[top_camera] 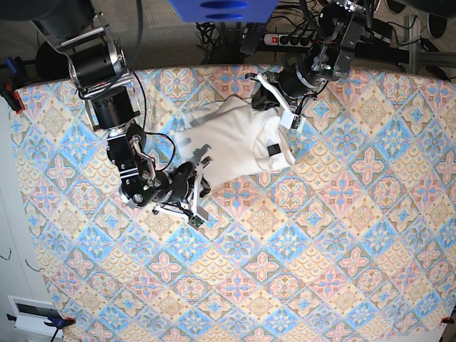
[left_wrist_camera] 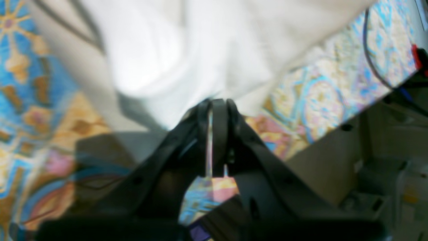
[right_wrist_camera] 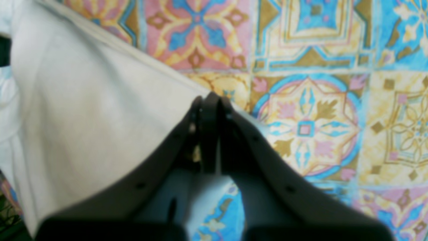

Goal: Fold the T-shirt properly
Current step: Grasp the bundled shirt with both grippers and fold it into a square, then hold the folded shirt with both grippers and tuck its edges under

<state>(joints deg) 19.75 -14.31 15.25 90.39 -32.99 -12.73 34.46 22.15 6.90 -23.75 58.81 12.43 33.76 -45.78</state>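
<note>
The white T-shirt lies bunched on the patterned tablecloth, plain side showing, with a small dark tag near its right side. My left gripper is shut on a fold of the white T-shirt close to the table's far edge; in the base view the left gripper sits at the shirt's upper right. My right gripper is shut on the hem of the T-shirt, whose cloth stretches away to the left. In the base view the right gripper is at the shirt's lower left.
A colourful tiled tablecloth covers the whole table. Its far edge runs close to my left gripper, with cables and a power strip behind it. A clamp grips the table's left edge.
</note>
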